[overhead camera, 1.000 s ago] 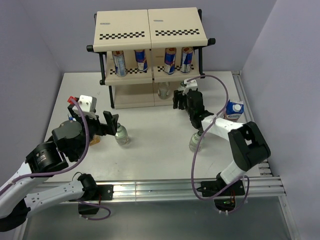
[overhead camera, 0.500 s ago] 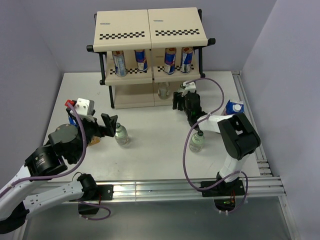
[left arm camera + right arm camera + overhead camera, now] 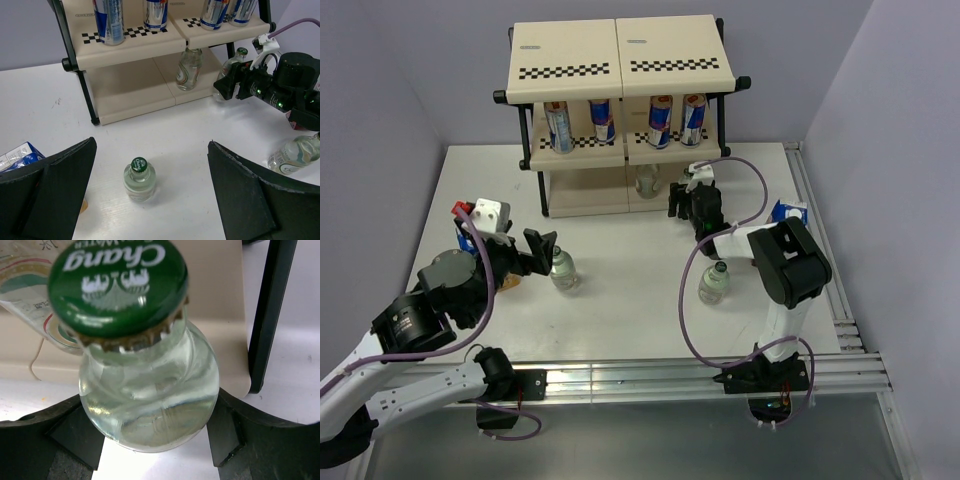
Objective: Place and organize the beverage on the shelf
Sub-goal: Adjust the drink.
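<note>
Gripping a green-capped bottle point(image 3: 150, 390) in the right hand point(image 3: 682, 200), at the bottom tier of the shelf point(image 3: 620, 70), toward the desk point(image 3: 620, 300) back edge. Best to keep it upright, slide in beside the shelved bottle point(image 3: 189, 67), dodge the black post point(image 3: 270, 315). Holding the left hand point(image 3: 151, 155) wide open over a second bottle point(image 3: 139, 179), front-left. Versus a second ago: right elbow folded in, hand lower and a little to the side.

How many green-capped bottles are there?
4: one bottle on the shelf's bottom tier, one in the right gripper, one before the left gripper, one beside the right arm. Others may be hidden.
</note>
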Controlling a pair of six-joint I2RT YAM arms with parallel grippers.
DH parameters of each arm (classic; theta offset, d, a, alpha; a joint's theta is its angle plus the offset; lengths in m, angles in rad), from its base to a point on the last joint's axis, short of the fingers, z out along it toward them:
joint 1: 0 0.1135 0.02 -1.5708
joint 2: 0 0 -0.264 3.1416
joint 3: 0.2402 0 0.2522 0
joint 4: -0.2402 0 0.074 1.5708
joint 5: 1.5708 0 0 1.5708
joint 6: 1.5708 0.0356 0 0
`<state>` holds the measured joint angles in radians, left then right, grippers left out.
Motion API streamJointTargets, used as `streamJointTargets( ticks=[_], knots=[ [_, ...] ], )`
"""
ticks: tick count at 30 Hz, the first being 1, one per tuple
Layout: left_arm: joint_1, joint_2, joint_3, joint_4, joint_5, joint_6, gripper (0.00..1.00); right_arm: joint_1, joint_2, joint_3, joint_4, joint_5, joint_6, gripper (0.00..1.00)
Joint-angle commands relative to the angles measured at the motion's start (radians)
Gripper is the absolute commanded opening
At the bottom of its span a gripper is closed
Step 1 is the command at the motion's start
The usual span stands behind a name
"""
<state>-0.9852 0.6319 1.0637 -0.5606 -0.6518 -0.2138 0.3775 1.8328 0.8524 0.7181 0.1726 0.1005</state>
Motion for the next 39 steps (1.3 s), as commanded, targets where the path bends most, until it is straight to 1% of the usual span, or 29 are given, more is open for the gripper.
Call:
streamJointTargets(
  ticks=[1,10,18,23,27,30,33,34,35,37,39],
  knots=[
    [-0.001,-0.011,-0.017,0.05,0.008,0.024,0.99,-0.009,-0.032,0.092,0.23,0.022,-0.018,0.0],
    [0.0,-0.015,-0.054,0.065,-0.017,0.022,1.0,-0.023,0.0,0.134,0.227,0.016,-0.01,0.0],
    [0.002,-0.006,-0.061,0.062,-0.009,0.017,1.0,-0.035,0.055,0.209,0.182,0.001,-0.012,0.0],
    [0.003,-0.018,-0.061,0.073,0.001,0.019,0.99,-0.037,0.078,0.226,0.185,0.005,-0.005,0.0],
    [0.005,-0.023,-0.062,0.074,0.003,0.025,1.0,-0.037,0.089,0.264,0.135,0.024,0.007,0.0],
    [0.006,-0.024,-0.061,0.074,0.004,0.027,1.0,-0.038,0.091,0.266,0.132,0.024,0.004,0.0],
    [0.006,-0.027,-0.059,0.073,0.006,0.027,0.99,-0.038,0.082,0.257,0.132,0.002,-0.007,0.06],
    [0.006,-0.028,-0.057,0.073,0.006,0.028,0.99,-0.038,0.082,0.258,0.124,-0.002,-0.01,0.13],
    [0.006,-0.028,-0.056,0.07,0.006,0.027,1.0,-0.038,0.083,0.267,0.113,-0.007,-0.016,0.15],
    [0.006,-0.031,-0.05,0.065,0.004,0.027,0.99,-0.038,0.086,0.283,0.065,-0.002,-0.022,0.14],
    [0.006,-0.035,-0.042,0.062,0.001,0.03,0.99,-0.038,0.088,0.289,0.052,-0.008,-0.031,0.09]
  ],
)
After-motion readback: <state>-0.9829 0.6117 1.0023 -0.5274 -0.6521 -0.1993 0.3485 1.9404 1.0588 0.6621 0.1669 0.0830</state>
